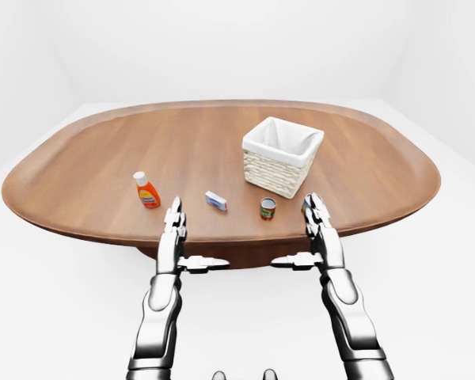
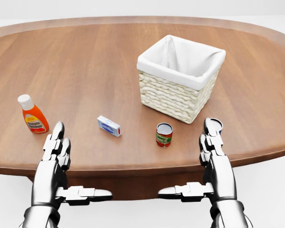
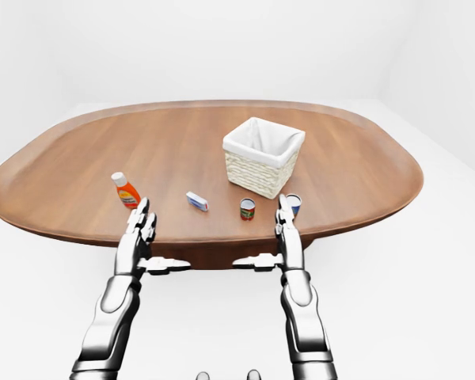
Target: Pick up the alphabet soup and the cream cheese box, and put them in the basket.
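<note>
**A:** ok so the alphabet soup can [image 2: 164, 134] stands upright on the wooden table [image 2: 85, 61], down-right of the wicker basket [image 2: 179, 78] in the head view, near it but not touching. The cream cheese box [image 2: 109, 126] lies flat down-left of the basket, a bit further off than the can. Both are outside the basket, so I'd say nothing's been done yet.

**B:** hands?

**A:** Both empty. Left hand [image 2: 56, 147] and right hand [image 2: 212, 140] have fingers stretched out flat, thumbs poking inward, hovering at the table's near edge. Neither touches anything.

**B:** what goes sideways from here?

**A:** There's a second can [image 3: 294, 204], red-green, just below the basket. Easy to grab that by mistake or knock it while reaching for the soup. The soup sits so close to the basket wall that a wide-open hand might bump the basket. Also an orange bottle [image 2: 32, 115] far left of the basket, near the left hand's path to the box. And the flat box may skid instead of lifting.
</note>
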### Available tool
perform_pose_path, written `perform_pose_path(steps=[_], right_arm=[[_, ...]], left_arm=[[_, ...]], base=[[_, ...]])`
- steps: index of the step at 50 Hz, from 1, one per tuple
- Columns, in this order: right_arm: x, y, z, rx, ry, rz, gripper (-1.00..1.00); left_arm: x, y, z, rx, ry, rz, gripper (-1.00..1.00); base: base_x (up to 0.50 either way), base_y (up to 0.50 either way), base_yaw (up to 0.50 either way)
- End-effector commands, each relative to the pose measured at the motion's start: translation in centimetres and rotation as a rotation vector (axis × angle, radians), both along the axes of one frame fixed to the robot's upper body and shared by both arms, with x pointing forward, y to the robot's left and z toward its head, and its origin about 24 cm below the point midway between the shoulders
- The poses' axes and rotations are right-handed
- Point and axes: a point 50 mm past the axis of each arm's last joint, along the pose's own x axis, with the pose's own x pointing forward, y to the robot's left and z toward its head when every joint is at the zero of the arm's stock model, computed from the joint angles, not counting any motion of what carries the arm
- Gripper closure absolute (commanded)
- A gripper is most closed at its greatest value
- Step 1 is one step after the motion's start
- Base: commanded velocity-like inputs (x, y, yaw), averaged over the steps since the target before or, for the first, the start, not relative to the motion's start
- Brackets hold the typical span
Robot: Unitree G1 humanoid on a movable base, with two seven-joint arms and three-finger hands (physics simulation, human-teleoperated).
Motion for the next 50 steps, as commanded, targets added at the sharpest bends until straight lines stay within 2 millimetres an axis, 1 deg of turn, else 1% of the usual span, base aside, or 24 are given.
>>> perform_pose_path(steps=[1,10,14,20,24,35,50], right_arm=[[-0.02,-0.69,0.08,0.001,0.003,0.001,-1.00],[0.03,-0.69,0.00,0.002,0.002,0.001,-1.00],[-0.03,-0.67,0.09,-0.001,0.000,0.002,-1.00],[-0.04,-0.65,0.06,-0.004,-0.002,0.003,-1.00],[0.01,-0.65,0.02,-0.004,-0.001,0.003,-1.00],[0.03,-0.64,-0.02,-0.005,-0.001,0.004,-1.00],[0.02,-0.65,0.00,-0.004,0.000,0.004,-1.00]], left_arm=[[0.07,0.66,-0.02,-0.001,0.005,-0.003,-1.00],[0.14,0.73,-0.25,-0.002,0.004,-0.004,-1.00],[-0.03,0.62,0.12,-0.002,0.003,-0.004,-1.00],[0.11,0.69,-0.25,-0.001,0.003,-0.004,-1.00],[-0.02,0.63,0.04,-0.001,0.003,-0.005,-1.00],[0.17,0.71,-0.29,-0.001,0.001,-0.006,-1.00],[0.08,0.63,-0.11,-0.001,-0.001,-0.008,-1.00]], base=[[0.00,0.00,0.00],[0.00,0.00,0.00],[0.00,0.00,0.00],[0.00,0.00,0.00],[0.00,0.00,0.00],[0.00,-0.17,0.00],[0.00,-0.17,0.00]])
